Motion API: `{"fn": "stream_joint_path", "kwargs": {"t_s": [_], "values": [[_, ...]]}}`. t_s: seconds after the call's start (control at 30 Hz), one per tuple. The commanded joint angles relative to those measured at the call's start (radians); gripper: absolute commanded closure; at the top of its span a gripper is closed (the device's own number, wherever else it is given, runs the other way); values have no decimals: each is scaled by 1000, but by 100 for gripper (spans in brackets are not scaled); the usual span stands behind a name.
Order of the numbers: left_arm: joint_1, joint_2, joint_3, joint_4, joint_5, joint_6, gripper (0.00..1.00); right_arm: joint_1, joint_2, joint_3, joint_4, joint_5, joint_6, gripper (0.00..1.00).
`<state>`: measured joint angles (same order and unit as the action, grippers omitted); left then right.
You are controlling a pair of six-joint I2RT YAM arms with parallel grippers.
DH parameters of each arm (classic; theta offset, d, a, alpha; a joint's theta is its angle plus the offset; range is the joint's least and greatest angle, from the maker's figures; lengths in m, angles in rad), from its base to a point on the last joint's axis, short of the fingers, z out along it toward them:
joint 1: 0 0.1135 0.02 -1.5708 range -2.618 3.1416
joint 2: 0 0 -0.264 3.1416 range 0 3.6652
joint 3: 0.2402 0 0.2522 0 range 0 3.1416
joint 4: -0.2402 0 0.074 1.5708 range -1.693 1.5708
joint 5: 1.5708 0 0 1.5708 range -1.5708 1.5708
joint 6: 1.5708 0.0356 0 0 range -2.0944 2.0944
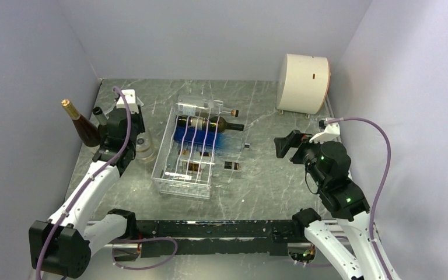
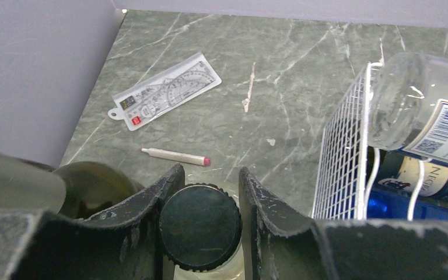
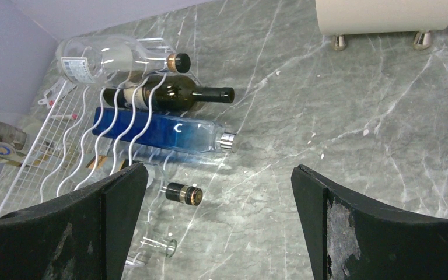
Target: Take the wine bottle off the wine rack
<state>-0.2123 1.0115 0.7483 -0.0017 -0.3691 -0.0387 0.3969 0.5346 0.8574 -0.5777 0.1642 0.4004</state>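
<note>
The white wire wine rack [image 1: 184, 157] lies mid-table with several bottles on their sides in it. From the back these are a clear bottle [image 1: 207, 109], a dark wine bottle [image 1: 210, 123] and a blue bottle [image 1: 195, 139]. Nearer ones are clear, one with a black-and-gold cap [image 3: 184, 193]. My left gripper [image 1: 127, 129] is left of the rack, shut on the black cap [image 2: 200, 226] of an upright clear bottle [image 1: 145, 147] on the table. My right gripper [image 1: 284, 146] is open and empty, right of the rack, facing the bottle necks [image 3: 216, 175].
A cream drum [image 1: 303, 83] stands at the back right. A brown bottle with gold foil [image 1: 81, 125] stands by the left wall. A ruler packet [image 2: 166, 90] and a pen [image 2: 175, 156] lie on the table behind the left gripper. Walls close three sides.
</note>
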Motion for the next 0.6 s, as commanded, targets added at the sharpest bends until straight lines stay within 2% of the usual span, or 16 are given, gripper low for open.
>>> {"fn": "stream_joint_path", "kwargs": {"t_s": [0.0, 0.1, 0.57], "values": [[39, -92, -37, 295, 41, 34, 93, 6, -6, -10, 29, -5, 2, 0], [51, -107, -71, 337, 55, 34, 93, 6, -1, -9, 29, -6, 2, 0], [57, -68, -73, 321, 117, 18, 93, 6, -11, -5, 20, -10, 4, 0]]}}
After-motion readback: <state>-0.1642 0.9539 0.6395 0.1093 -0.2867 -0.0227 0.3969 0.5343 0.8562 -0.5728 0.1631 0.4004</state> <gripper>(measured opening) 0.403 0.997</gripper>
